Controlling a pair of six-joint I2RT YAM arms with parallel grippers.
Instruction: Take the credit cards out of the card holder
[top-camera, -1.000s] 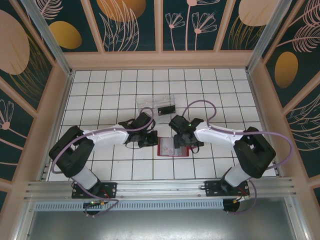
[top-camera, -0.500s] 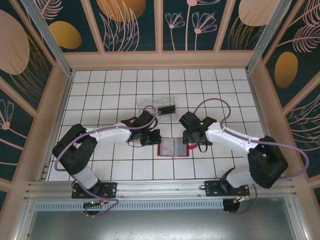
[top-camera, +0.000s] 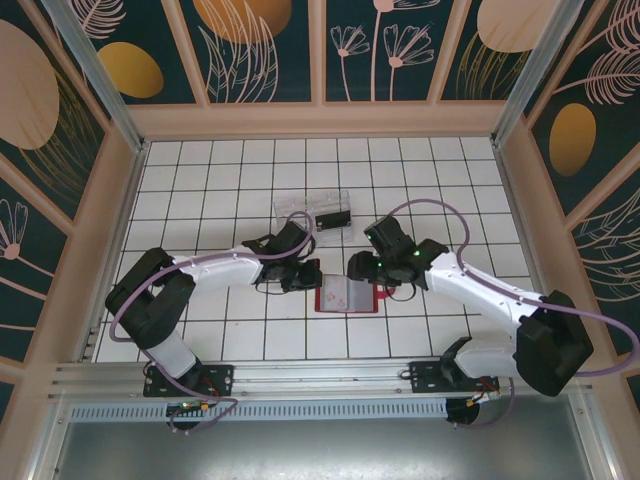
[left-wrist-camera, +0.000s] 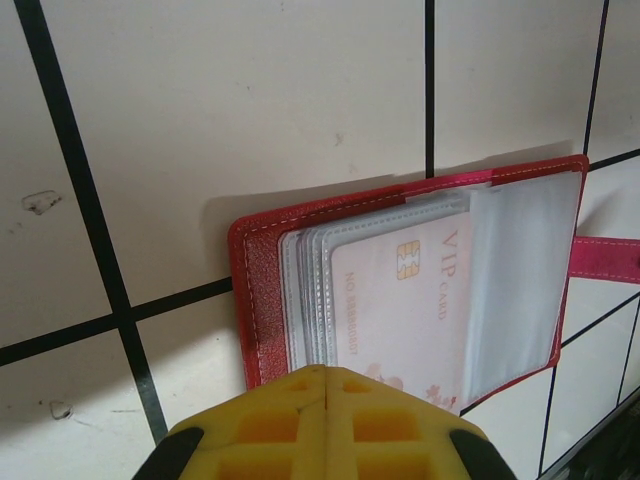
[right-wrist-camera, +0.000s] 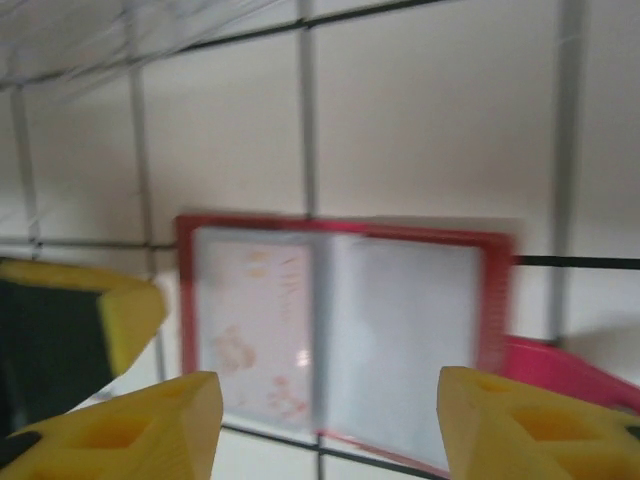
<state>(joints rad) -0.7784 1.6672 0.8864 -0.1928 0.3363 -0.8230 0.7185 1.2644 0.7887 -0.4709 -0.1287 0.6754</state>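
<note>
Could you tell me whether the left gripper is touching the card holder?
Cannot tell. In the left wrist view the left gripper overlaps the card holder, but its height above it is unclear.

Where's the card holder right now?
Top view: the card holder lies open on the tiles, between the left tool and right tool, near the clear tray.

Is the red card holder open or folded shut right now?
Open. The card holder lies spread flat on the tiles, its clear sleeves exposed with a pale VIP card inside one.
</note>
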